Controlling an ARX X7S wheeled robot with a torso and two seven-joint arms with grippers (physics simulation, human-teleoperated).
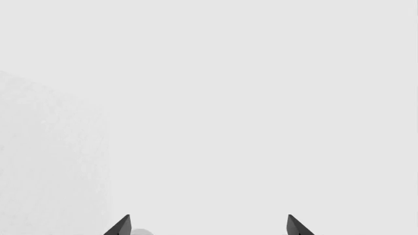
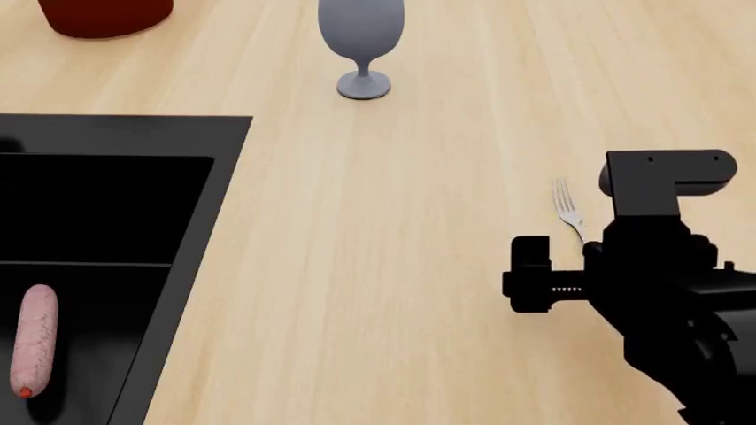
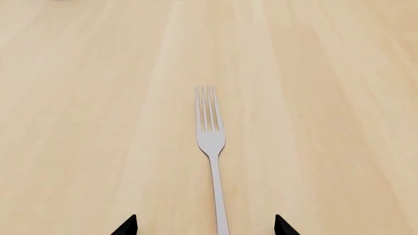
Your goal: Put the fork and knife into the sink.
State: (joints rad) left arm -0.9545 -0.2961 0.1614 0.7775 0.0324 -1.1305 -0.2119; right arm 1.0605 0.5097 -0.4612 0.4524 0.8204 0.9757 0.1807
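Sink (image 2: 177, 266) is sitting at the left with just a sausage (image 2: 34, 350) in it. Fork (image 3: 212, 161) is lying flat on the counter (image 2: 378, 266), and the right gripper (image 3: 205, 226) is hovering over its handle, jaws apart, probably lining up a grab. Left gripper (image 1: 207, 226) is spread too, holding nothing. Knife isn't showing anywhere.

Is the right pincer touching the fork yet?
Apart. In the right wrist view the fork lies flat on the counter, its handle running between the open right pincer fingertips with bare wood either side.
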